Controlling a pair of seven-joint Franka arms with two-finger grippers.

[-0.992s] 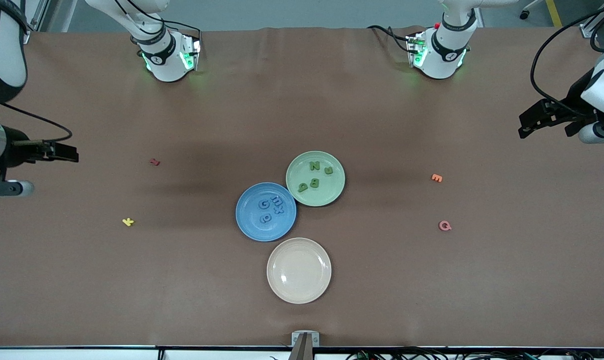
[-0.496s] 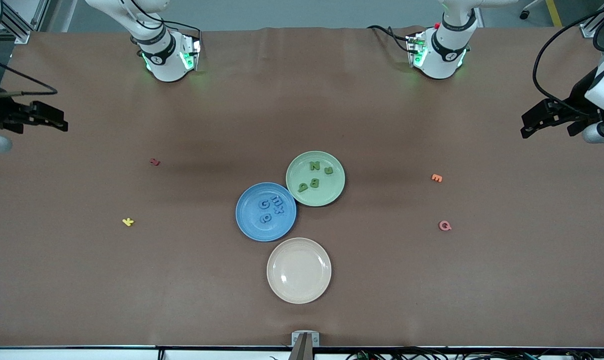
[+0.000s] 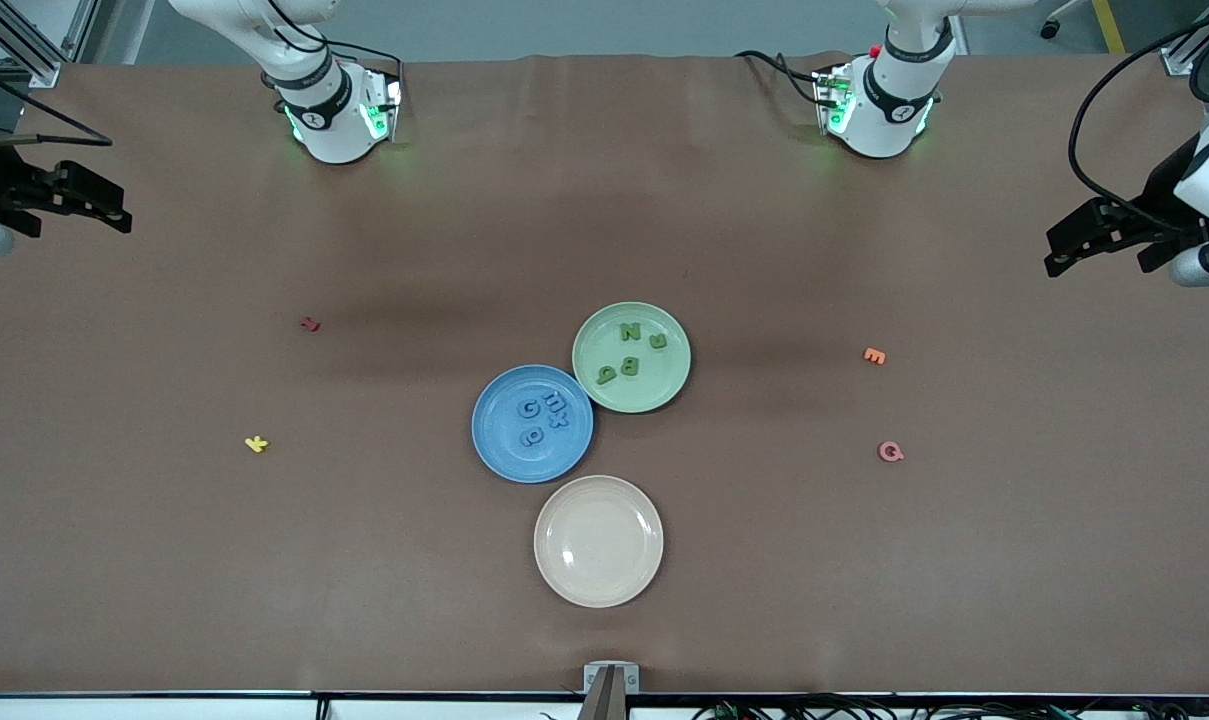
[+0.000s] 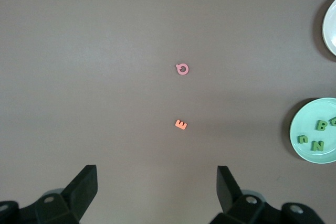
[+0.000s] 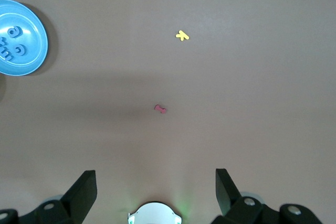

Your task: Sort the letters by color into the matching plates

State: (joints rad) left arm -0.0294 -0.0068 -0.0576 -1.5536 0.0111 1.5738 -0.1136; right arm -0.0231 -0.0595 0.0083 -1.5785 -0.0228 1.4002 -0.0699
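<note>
Four loose letters [image 3: 873,355] (outside both jaws)

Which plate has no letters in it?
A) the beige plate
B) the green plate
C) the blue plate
A: the beige plate is bare, while the blue plate holds blue letters and the green plate holds green letters.

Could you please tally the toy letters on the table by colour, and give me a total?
Blue chunky toy letters, in the mid-blue round plate: 4
Green chunky toy letters, in the pale green round plate: 4
Red letter: 1
Yellow letter: 1
Orange letter: 1
Pink letter: 1
Total: 12
</note>
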